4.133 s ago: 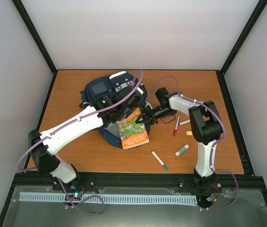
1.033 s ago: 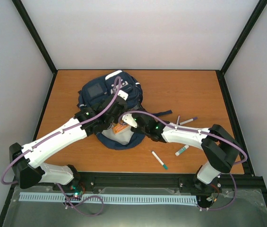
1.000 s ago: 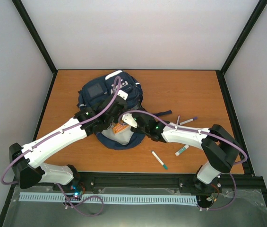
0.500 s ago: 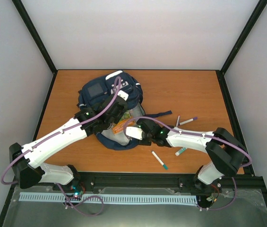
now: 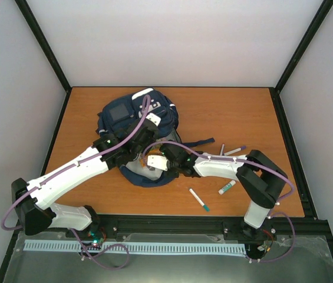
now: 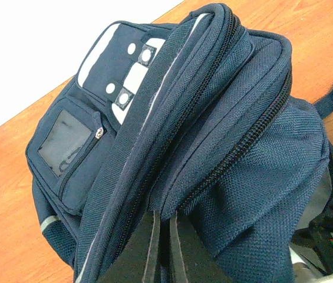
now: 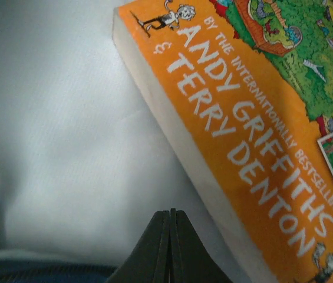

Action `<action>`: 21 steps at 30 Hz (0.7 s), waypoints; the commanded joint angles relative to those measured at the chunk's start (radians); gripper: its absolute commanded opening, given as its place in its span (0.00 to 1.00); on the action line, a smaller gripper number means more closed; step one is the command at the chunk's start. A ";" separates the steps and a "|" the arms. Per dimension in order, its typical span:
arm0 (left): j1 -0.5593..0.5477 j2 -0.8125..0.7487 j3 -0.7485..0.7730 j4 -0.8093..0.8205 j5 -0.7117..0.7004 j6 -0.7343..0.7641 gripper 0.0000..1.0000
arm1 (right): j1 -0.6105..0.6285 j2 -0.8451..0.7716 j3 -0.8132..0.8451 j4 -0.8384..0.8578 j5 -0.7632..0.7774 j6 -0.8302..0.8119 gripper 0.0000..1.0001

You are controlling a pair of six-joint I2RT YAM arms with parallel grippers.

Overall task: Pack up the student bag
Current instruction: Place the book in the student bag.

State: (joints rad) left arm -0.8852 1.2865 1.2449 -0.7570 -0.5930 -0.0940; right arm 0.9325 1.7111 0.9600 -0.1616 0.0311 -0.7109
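The bag [image 5: 132,118] lies on the table [image 5: 237,112] just beyond both claws, with its mouth turned toward you. Your left claw [image 6: 162,219] is clenched on a fold of the bag's upper edge. The zips and front pocket run away ahead of its tips, and it looks to be holding the mouth up.

Inside that mouth, your right claw [image 7: 171,213] is clenched with nothing between its fingers. The book [image 7: 243,130] lies just ahead and to the right of its tips, orange cover up, resting on the pale lining [image 7: 54,135]. The tips do not touch it.

I judge the step in hand to be the tail end of stowing the book: it sits inside the bag and is let go.

The next move calls for pushing the book deeper into the bag with the shut right claw without catching the lining. Hold the left claw's lift so the opening does not sag onto the arm.

After that, the loose pens [image 5: 200,199] wait on the table behind the right claw, toward its arm's base. You will need that claw opened and brought down over one of them.
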 commanded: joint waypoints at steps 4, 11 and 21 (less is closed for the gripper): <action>0.006 -0.030 0.030 0.051 0.000 -0.031 0.01 | 0.008 0.080 0.077 0.088 0.057 0.008 0.03; 0.005 -0.035 0.032 0.042 0.023 -0.045 0.01 | 0.008 0.131 0.145 0.186 0.105 0.049 0.03; 0.005 -0.056 0.013 0.046 0.036 -0.054 0.01 | 0.037 0.083 0.053 0.182 -0.008 0.007 0.04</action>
State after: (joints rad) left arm -0.8711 1.2694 1.2438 -0.7612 -0.5594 -0.1184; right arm 0.9390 1.8408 1.0649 -0.0174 0.1104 -0.6849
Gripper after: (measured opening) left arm 0.051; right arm 0.037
